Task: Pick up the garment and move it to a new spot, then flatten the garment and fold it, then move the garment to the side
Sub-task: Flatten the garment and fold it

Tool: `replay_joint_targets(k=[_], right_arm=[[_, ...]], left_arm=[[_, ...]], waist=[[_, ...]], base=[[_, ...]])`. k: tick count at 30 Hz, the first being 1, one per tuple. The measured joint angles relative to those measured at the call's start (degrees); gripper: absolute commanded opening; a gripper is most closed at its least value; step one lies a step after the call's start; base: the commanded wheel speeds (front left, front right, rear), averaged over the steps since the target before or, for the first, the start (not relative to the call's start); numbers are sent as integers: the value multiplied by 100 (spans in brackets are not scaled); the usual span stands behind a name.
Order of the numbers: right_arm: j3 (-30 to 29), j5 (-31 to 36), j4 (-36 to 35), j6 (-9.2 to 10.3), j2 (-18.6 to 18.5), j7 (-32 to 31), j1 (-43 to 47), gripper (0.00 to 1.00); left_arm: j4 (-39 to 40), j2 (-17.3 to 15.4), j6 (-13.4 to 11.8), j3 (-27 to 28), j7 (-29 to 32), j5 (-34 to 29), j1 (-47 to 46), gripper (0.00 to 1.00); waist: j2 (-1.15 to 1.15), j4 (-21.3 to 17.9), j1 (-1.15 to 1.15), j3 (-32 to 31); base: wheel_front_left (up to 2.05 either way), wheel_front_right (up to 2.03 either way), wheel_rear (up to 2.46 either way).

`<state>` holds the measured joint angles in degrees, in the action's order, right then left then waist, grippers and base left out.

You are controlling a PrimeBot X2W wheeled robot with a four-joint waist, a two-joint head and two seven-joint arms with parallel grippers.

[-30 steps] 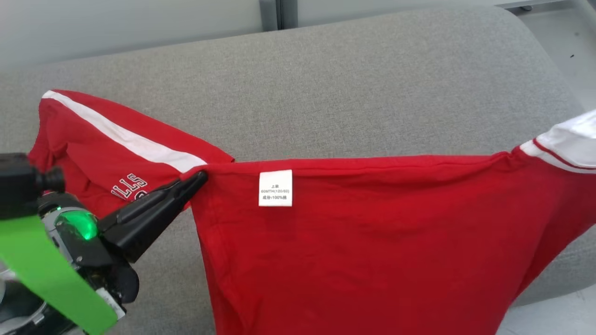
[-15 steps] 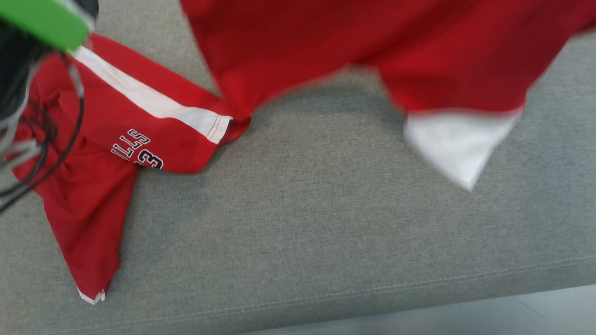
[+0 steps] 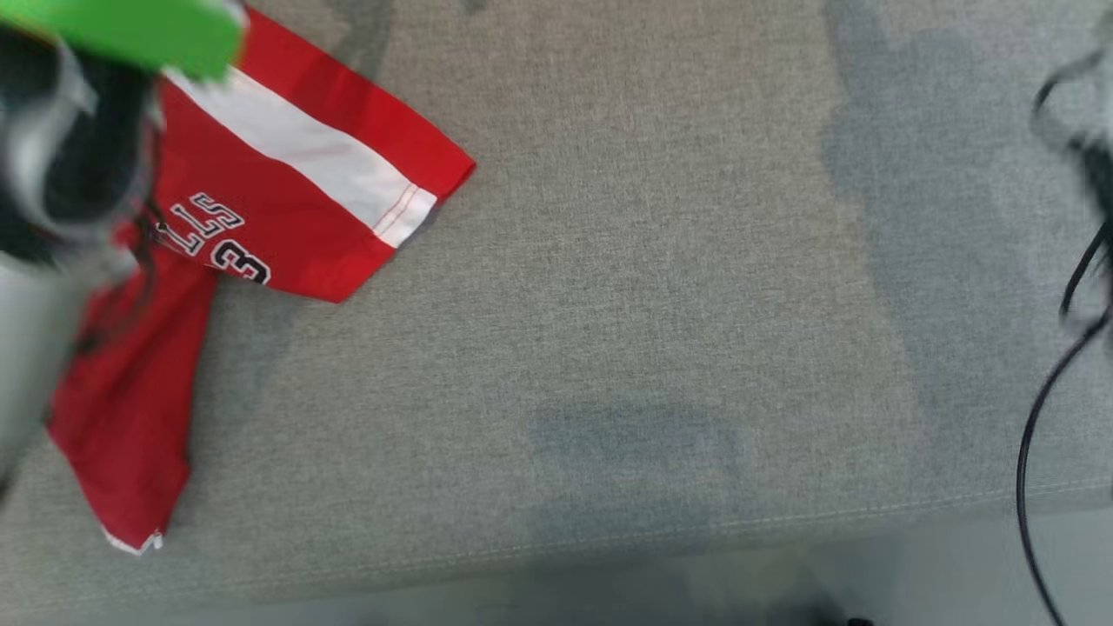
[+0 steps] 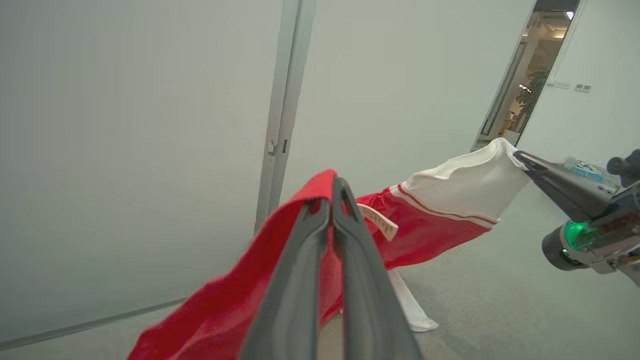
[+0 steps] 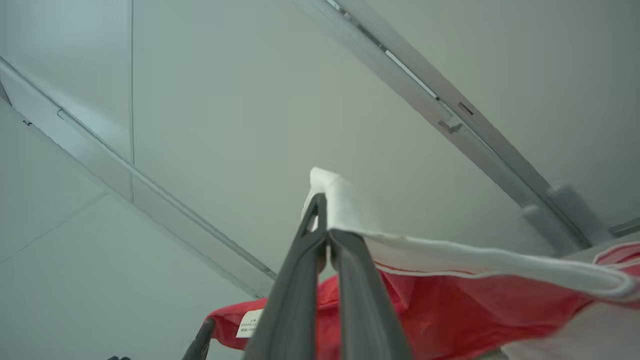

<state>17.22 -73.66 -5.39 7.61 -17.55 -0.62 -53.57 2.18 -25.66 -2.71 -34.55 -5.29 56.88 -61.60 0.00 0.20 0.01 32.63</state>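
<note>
Both our left pincer and right pincer gripped the red white-sleeved jersey shirt aloft between them; mid-move, we judged, next needing lowering flat onto the grey fabric couch at six o'clock.

"lls", "3", on red cloth

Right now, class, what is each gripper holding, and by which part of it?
Both hold the garment, raised in the air. The left gripper pinches its red edge near the label. The right gripper pinches the white sleeve's edge.
</note>
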Motion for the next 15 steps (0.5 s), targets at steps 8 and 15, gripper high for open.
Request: replay_joint_targets(k=[8, 15], right_arm=[[482, -349, 102, -374, 152, 76, 3006, 0], [381, -444, 213, -764, 58, 346, 3828, 0]], left_arm=[[-678, -112, 339, -578, -896, -65, 2386, 0], [-1020, -47, 432, -325, -1004, 229, 3119, 0]], waist=[[0, -225, 0, 273], [0, -387, 0, -93]], base=[[0, 0, 0], [0, 0, 0]])
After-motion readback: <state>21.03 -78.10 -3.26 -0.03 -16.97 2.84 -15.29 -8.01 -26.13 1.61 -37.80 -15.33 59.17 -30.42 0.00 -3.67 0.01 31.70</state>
